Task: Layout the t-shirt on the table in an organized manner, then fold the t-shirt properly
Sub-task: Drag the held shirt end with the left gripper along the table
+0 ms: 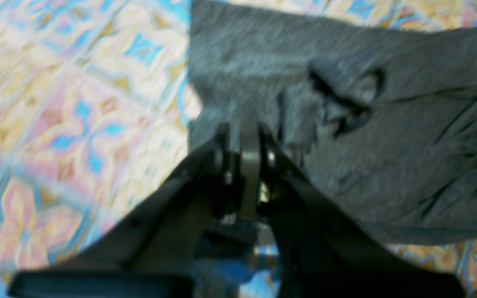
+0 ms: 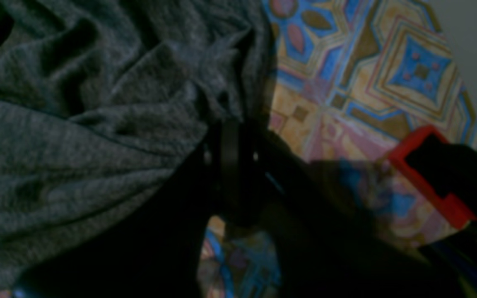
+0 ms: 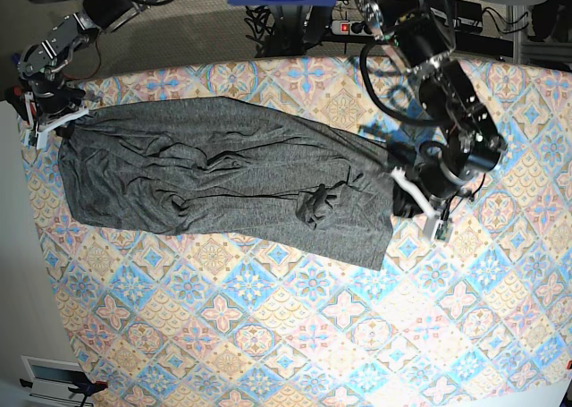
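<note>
Both wrist views blurred. Left gripper (image 1: 244,136) hides the t-shirt (image 1: 346,136) edge under it. Right gripper (image 2: 232,132) tips lost in shadow.

Blurred, soft wrist views; right one dim, shadowed at lower centre. Overhead view sharp, evenly lit.

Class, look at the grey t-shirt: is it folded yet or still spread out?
Spread out, unfolded: the t-shirt lies stretched lengthwise across the table, wrinkled, each end pinched by a gripper.
</note>
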Robot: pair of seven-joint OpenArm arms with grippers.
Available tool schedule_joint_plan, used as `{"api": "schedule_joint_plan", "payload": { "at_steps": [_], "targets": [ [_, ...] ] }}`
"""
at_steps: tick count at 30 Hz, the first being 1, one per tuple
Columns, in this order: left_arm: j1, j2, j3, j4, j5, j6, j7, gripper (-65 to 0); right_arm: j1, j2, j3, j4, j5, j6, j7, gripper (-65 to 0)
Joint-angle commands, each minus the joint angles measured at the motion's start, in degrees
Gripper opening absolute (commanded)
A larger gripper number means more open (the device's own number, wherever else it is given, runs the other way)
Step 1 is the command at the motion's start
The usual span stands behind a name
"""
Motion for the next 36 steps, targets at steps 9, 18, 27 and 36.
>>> {"api": "schedule_joint_plan", "payload": {
  "at_steps": [9,18,27,36],
  "targets": [
    [-2.5,-0.4,-0.1,-10.0,-1.3,0.1,-9.7,-61.4,0.4,1.2,0.2,0.6,0.6,0.1,1.0,-65.0],
    [-5.6,-1.4,-1.5,-10.3,-1.3,0.1,-12.6,-61.4,4.0,1.2,0.2,0.5,0.6,0.1,0.9,-65.0],
    [-9.3,-1.7,-7.3,-18.1,-1.0,0.1,-12.5,-61.4,6.9,1.2,0.2,0.1,0.5,0.1,0.9,-65.0],
    [-7.9,-1.8,-7.4,-18.9,-1.2,0.1,-12.9,-61.4,6.9,1.3,0.4,-5.2,0.4,0.1,1.0,-65.0]
  ]
}}
